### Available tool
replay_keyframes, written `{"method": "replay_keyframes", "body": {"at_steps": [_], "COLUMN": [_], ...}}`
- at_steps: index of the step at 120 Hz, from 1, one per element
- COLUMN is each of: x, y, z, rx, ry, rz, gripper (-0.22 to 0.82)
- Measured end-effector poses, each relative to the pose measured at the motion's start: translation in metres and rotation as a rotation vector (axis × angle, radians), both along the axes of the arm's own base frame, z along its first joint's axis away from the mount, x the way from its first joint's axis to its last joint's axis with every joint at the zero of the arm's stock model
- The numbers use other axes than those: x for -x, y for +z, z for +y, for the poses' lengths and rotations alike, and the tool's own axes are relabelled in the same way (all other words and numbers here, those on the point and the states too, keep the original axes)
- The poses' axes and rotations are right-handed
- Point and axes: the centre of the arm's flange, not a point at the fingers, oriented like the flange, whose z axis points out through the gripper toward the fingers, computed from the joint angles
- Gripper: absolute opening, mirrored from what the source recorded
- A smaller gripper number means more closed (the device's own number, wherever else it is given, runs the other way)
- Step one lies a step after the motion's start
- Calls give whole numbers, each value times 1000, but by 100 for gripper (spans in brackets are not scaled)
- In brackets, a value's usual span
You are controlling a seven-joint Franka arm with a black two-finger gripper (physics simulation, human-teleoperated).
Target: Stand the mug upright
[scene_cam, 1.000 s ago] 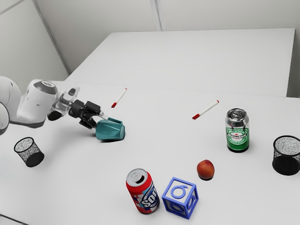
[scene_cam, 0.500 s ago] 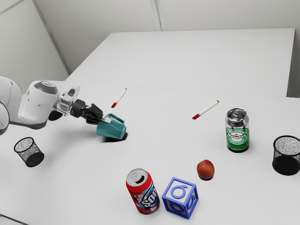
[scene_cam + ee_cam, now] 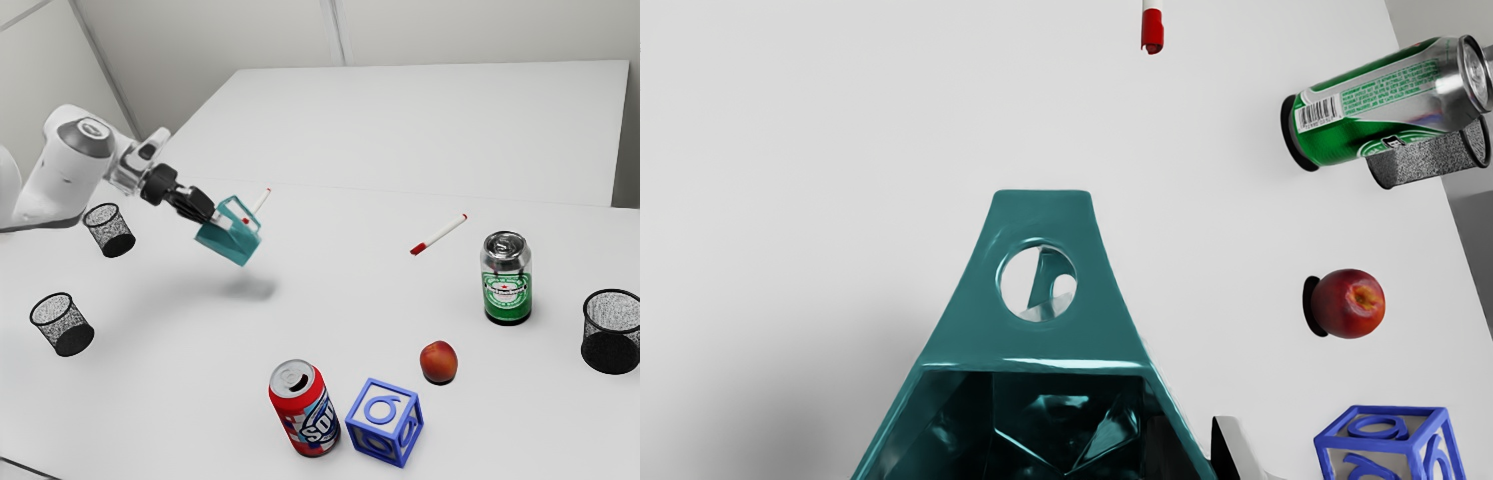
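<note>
Mug [image 3: 228, 243], teal, held in the air above the white table [image 3: 340, 330]; its soft shadow lies on the surface below, apart from it. Body tilted, not level. In the wrist view its open mouth faces the hand's camera, with a tapering teal part beyond the rim, pierced by a round hole.

Gripper [image 3: 214, 217] closed on the mug's side wall: wrist view has one finger dark inside the mouth, the other just outside the same wall. Arm comes in from the exterior view's left, hand angled down toward the table.

Surroundings, exterior view: one red-and-white marker [image 3: 262, 200] lies behind the mug, partly covered by its upper end. Second marker [image 3: 440, 234] well apart, toward the exterior view's right, its red end pointing back toward the arm's side. Green-and-silver can [image 3: 507, 285] upright beyond that. Black mesh basket [image 3: 612, 335] near the can, cut by the picture's edge. Reddish fruit [image 3: 438, 362] between the green can and a blue-edged block [image 3: 385, 422]. Red soda can [image 3: 305, 410] standing just beside the block.

Two more mesh baskets at the exterior view's left: one [image 3: 110, 235] close below the arm in the picture, another [image 3: 62, 325] nearer the camera. Wrist view has the green can overlapping a mesh basket behind it, with fruit and block also in sight.
</note>
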Motion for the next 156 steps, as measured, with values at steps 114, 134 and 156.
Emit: {"method": "replay_keyframes", "body": {"at_steps": [114,134,156], "x": [35,47,61], "y": [15,6,-11], "z": [-101,-122,-143], "rx": [-702,-732,-743], "ry": [19,46,75], "rz": [67,88,114], "gripper": [-18,-18,-18]}}
